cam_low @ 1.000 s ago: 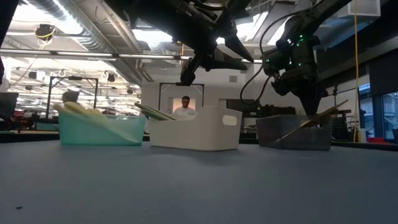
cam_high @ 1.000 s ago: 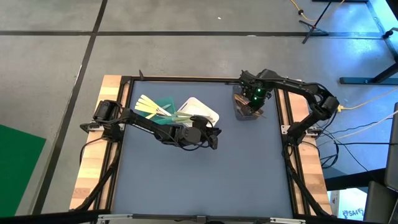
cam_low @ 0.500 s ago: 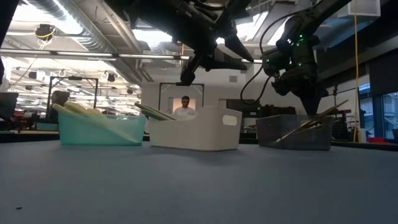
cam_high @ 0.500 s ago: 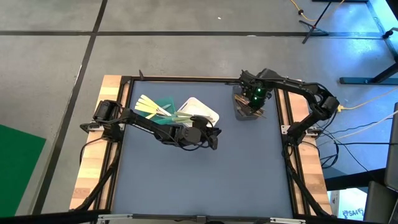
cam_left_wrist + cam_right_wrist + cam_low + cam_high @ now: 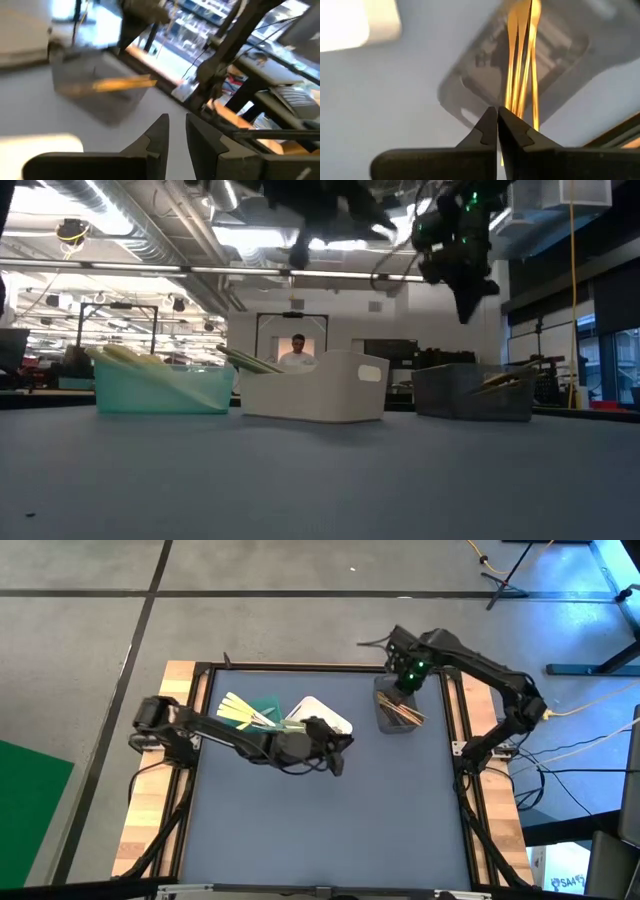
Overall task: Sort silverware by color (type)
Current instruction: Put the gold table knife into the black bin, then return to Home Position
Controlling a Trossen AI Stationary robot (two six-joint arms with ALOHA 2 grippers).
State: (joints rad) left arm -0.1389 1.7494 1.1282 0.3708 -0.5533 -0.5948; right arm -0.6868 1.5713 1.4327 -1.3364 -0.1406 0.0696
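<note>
Below my right gripper (image 5: 497, 120), the orange-brown utensils (image 5: 522, 75) lie together inside the grey container (image 5: 470, 85), slanting across it; none is between my fingers. That gripper hangs above the container, clear of its rim, with its jaws pressed together and nothing in them. From above, the same bundle (image 5: 403, 714) rests in the grey container (image 5: 385, 718) at the far right of the table (image 5: 330, 830).

Ahead of my left gripper (image 5: 176, 131) the grey container shows too, with several orange-brown pieces lying across it. My left jaws stand slightly apart, a narrow gap between the fingers, and I see nothing held in them. That gripper (image 5: 340, 748) sits just beside the white container (image 5: 325, 712), on its near side, raised off the table.

Beyond it, pale yellow utensils (image 5: 240, 710) lean out of the green container (image 5: 262, 705); light green ones (image 5: 245, 361) lie in the white container (image 5: 330, 390).

A person (image 5: 297, 352) stands in the room behind the table.
</note>
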